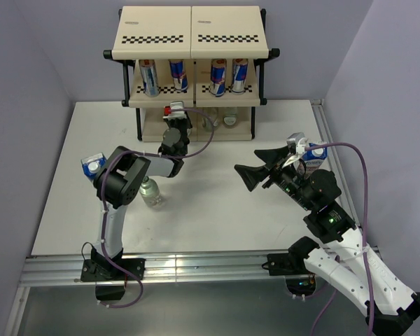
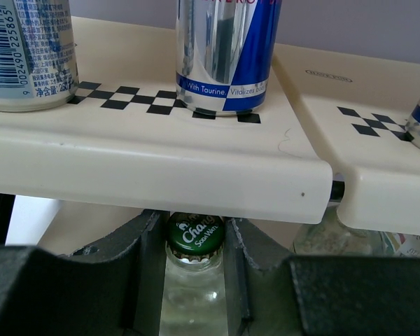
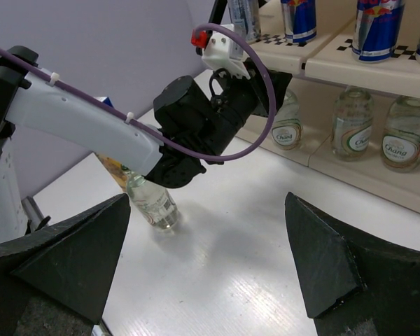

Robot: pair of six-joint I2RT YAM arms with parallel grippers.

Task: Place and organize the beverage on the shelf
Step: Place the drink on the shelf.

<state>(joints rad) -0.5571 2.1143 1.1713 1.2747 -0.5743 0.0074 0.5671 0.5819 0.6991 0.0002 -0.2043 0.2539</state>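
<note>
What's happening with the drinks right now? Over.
Left gripper shut on green-capped bottle, at shelf's bottom tier. Right gripper open. Middle tier edge close above cap. One loose bottle, two cartons on table.

"Chang" on bottle [image 2: 194, 274]; "Taurine" on can [image 2: 227, 52]

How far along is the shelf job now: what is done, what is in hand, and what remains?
Done: four cans stand on the middle tier of the shelf, and two bottles stand on the bottom tier. In hand: the left gripper is shut on a third bottle at the bottom tier. Left: a loose bottle, the left carton and the right carton are on the table; the right gripper is open, empty.
</note>
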